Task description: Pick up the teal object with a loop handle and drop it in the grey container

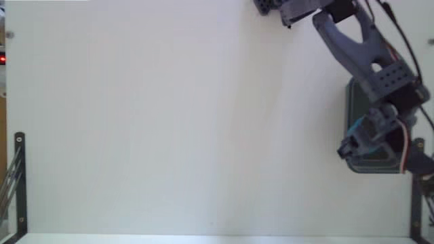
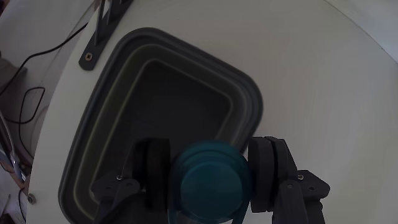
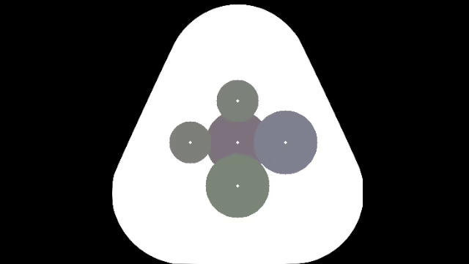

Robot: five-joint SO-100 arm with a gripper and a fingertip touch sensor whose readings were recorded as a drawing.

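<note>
In the wrist view the teal object (image 2: 209,182) is a round blue-teal piece seen end-on, and its loop handle is hidden. My gripper (image 2: 211,176) is shut on it, one dark finger (image 2: 157,172) on each side. It hangs over the near edge of the grey container (image 2: 186,53), whose darker inside lies open below and beyond. In the fixed view the arm reaches down at the far right, and the gripper (image 1: 354,137) sits over the grey container (image 1: 371,167). A sliver of the teal object (image 1: 356,125) shows between its parts.
The white table (image 1: 169,122) stretches left of the container. Black metal brackets stand at its left edge (image 1: 19,183) and right edge (image 1: 415,193). In the wrist view a black bracket (image 2: 102,31) and loose cables (image 2: 28,74) lie just beyond the container.
</note>
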